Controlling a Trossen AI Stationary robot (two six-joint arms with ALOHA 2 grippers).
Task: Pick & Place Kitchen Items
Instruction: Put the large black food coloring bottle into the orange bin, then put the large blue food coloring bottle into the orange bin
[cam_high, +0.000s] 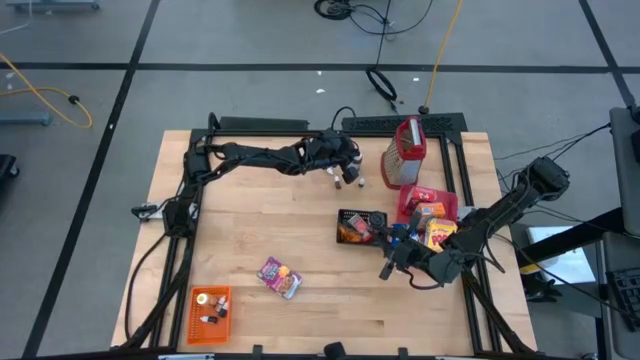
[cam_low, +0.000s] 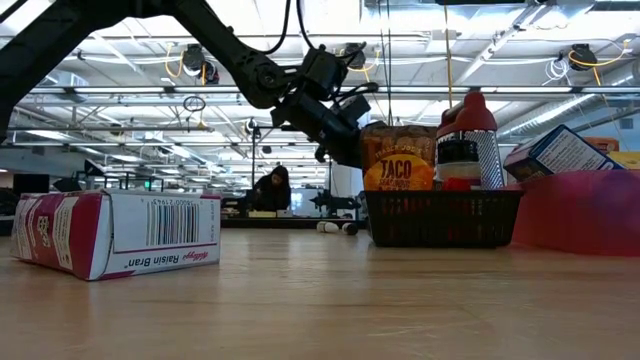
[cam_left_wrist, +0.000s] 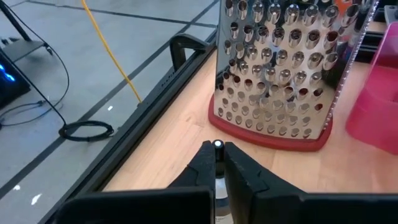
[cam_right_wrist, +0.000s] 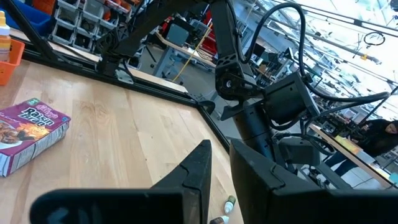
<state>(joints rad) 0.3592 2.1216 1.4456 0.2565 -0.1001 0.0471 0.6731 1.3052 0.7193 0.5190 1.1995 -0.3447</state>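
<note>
The high view alone takes in the whole wooden table (cam_high: 260, 230): the left gripper (cam_high: 345, 172) sits at upper centre beside the metal grater (cam_high: 404, 152), and the right gripper (cam_high: 392, 262) hovers at lower right, over the right end of the black mesh basket (cam_high: 361, 227). The low view shows that basket's load, a taco packet (cam_low: 398, 158) standing upright in it (cam_low: 442, 217). Right of the basket, the pink bin (cam_high: 428, 205) holds yellow and red boxes. At the lower left of the high view an orange crate (cam_high: 209, 314) carries tiny bottles, and the Raisin Bran box (cam_high: 279, 277) lies flat on bare wood at lower centre.

The left wrist view adds what the others miss: the left fingers are pinched together on nothing, a tiny bottle (cam_left_wrist: 218, 147) showing on the wood beyond the tips. The right wrist view shows its own fingers nearly together with nothing between them, and what may be two little bottles (cam_right_wrist: 224, 210) on the wood beyond.
</note>
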